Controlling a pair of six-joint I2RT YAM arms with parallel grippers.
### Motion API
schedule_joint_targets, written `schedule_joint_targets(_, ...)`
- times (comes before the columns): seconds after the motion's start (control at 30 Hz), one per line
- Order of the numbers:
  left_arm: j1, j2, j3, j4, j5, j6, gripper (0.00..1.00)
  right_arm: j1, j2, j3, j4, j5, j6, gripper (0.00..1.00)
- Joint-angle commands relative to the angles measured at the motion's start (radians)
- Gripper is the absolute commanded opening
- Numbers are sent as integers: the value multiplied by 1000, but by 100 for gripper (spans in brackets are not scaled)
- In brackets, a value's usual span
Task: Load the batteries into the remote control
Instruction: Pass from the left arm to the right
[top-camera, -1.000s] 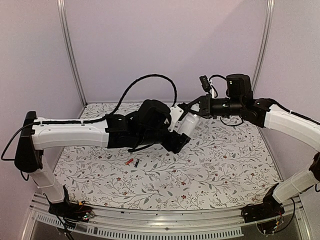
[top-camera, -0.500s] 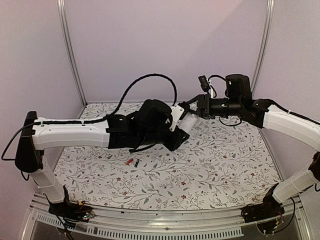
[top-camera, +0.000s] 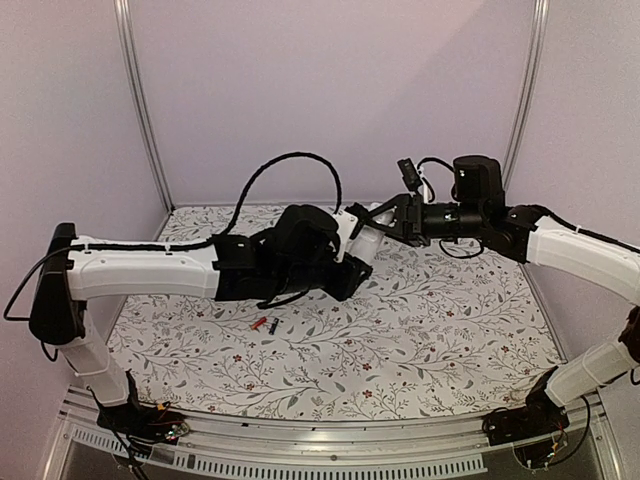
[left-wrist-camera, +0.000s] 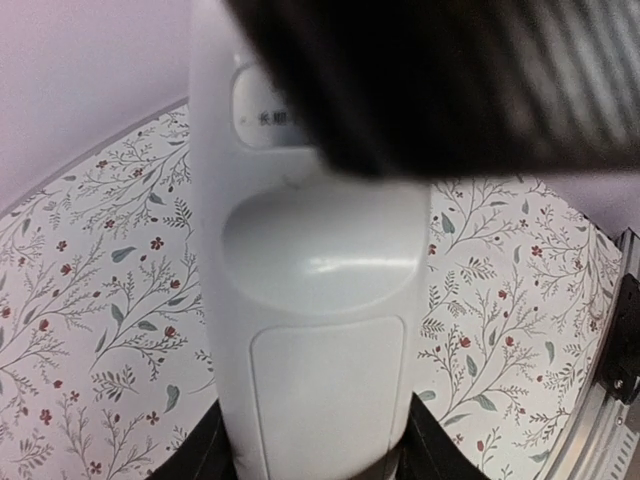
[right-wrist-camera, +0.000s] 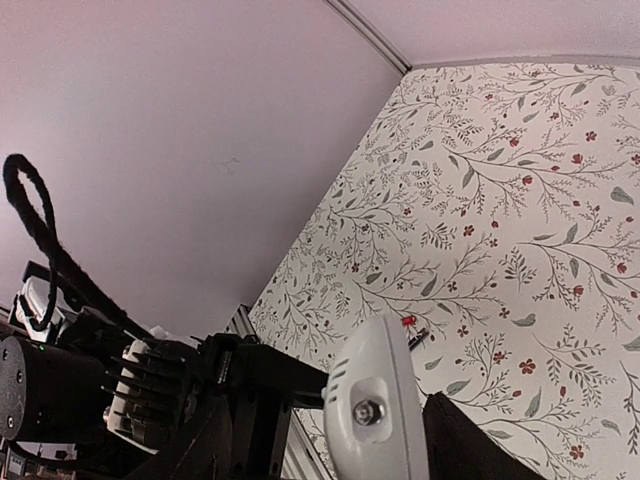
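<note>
The white remote control (top-camera: 366, 240) hangs in the air over the middle of the table, its plain back (left-wrist-camera: 310, 300) toward the left wrist camera. My left gripper (top-camera: 352, 263) is shut on its lower end, a black finger (left-wrist-camera: 205, 452) pressed against each side. My right gripper (top-camera: 374, 221) stands open, its fingers (right-wrist-camera: 462, 440) straddling the remote's other end (right-wrist-camera: 376, 400) without gripping it. The batteries lie side by side on the cloth below, the red one (top-camera: 259, 323) left of the black one (top-camera: 272, 326); the right wrist view shows the red battery (right-wrist-camera: 408, 320) and the black battery (right-wrist-camera: 419, 337).
A floral cloth (top-camera: 440, 330) covers the table. Pale walls and metal corner posts (top-camera: 140, 110) close in the back and sides. A black cable (top-camera: 290, 160) loops above the left arm.
My right gripper has opened off the remote's end, and my left gripper has closed on the other end. The remote has shifted slightly up and left.
</note>
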Motion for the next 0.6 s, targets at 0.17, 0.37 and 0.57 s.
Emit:
schedule_joint_targets(0.17,25,-79,-69,112,13,-71,24,-2,23,-25,94,-27,39,50)
schedule_joint_targets(0.37,29,-75,-72,129,55,-78,24,-1,46,-22,117,-42,45,51)
schedule_joint_targets(0.57,32,-75,-68,132,68,-96,24,-3,67,-18,132,-48,42,37)
